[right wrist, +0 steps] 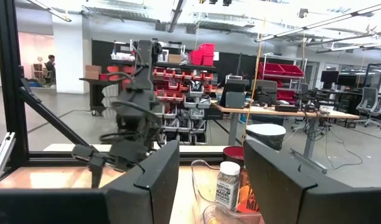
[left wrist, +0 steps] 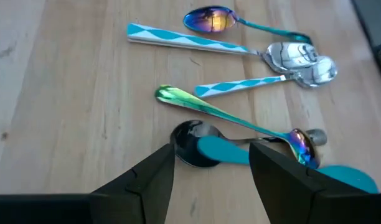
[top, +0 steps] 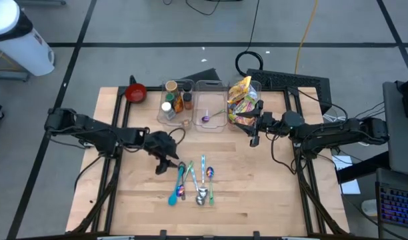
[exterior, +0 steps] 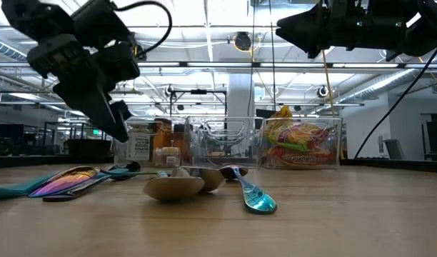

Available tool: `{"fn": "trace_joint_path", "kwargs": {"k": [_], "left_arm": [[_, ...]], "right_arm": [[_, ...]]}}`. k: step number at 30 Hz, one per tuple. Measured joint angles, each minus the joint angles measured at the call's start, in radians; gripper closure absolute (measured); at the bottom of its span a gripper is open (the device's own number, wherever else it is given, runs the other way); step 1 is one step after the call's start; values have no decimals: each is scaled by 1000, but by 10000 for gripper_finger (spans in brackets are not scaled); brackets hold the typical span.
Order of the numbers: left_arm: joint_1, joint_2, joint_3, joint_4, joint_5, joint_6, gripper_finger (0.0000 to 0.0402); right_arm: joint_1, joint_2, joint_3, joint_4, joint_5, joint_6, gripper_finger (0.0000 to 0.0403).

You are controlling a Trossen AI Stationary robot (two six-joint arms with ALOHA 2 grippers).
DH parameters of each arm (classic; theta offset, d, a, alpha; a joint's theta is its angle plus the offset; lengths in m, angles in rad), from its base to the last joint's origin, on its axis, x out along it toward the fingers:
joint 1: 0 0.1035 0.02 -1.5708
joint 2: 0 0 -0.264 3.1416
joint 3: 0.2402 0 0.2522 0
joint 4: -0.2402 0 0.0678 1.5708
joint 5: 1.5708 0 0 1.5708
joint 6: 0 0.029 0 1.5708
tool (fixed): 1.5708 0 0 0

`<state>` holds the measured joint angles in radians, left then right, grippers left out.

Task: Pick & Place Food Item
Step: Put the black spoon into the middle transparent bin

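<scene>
Yellow and red snack bags (top: 241, 99) stand in the right one of three clear bins at the table's far side. Spice bottles (top: 172, 100) stand in the left bin, and a purple spoon (top: 207, 118) lies in the middle one. Several spoons (top: 194, 180) lie on the table at mid-front. My left gripper (left wrist: 212, 149) hangs open just above their left end, slanting down, over a dark-bowled spoon with a teal spoon's handle (left wrist: 197, 144) lying across it. My right gripper (top: 255, 137) is open and raised beside the snack bin's near side, with nothing between its fingers (right wrist: 159, 174).
A red bowl (top: 136, 92) stands at the far left, next to the bins. Bare wood lies to the left and right of the spoons and along the near edge. Cables and a dark frame (top: 291, 83) lie past the far right corner.
</scene>
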<state>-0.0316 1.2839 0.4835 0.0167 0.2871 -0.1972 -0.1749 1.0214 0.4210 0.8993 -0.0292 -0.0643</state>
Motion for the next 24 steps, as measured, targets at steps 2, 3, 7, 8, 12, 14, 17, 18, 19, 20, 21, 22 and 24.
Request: {"fn": "trace_joint_path", "kwargs": {"k": [2, 3, 7, 8, 12, 14, 17, 18, 19, 20, 21, 22, 24], "left_arm": [[18, 0, -21, 49, 28, -15, 188], [22, 0, -26, 63, 27, -19, 188], [21, 17, -34, 64, -34, -41, 188], [21, 24, -34, 62, -40, -49, 188], [21, 71, -34, 75, -65, -64, 188], [21, 99, -35, 87, -85, -63, 188], [21, 140, -34, 132, -66, -62, 188], [21, 153, -34, 144, -49, -62, 188], [21, 166, -34, 157, -34, -62, 188], [21, 178, -34, 173, -22, -62, 188], [21, 188, -34, 187, -16, -60, 188], [21, 196, -34, 195, -17, -60, 188], [22, 218, -34, 206, -23, -60, 188]], "right_arm": [[0, 0, 0, 0, 0, 0, 231], [0, 0, 0, 0, 0, 0, 231], [0, 0, 0, 1, 0, -2, 231], [0, 0, 0, 1, 1, -3, 231], [0, 0, 0, 1, 1, -3, 232], [0, 0, 0, 1, 1, -2, 232], [0, 0, 0, 1, 1, -1, 232], [0, 0, 0, 1, 1, -1, 232], [0, 0, 0, 1, 1, -1, 232], [0, 0, 0, 1, 1, -1, 232], [0, 0, 0, 1, 1, -1, 232], [0, 0, 0, 1, 1, -2, 232], [0, 0, 0, 1, 1, -2, 232]]}}
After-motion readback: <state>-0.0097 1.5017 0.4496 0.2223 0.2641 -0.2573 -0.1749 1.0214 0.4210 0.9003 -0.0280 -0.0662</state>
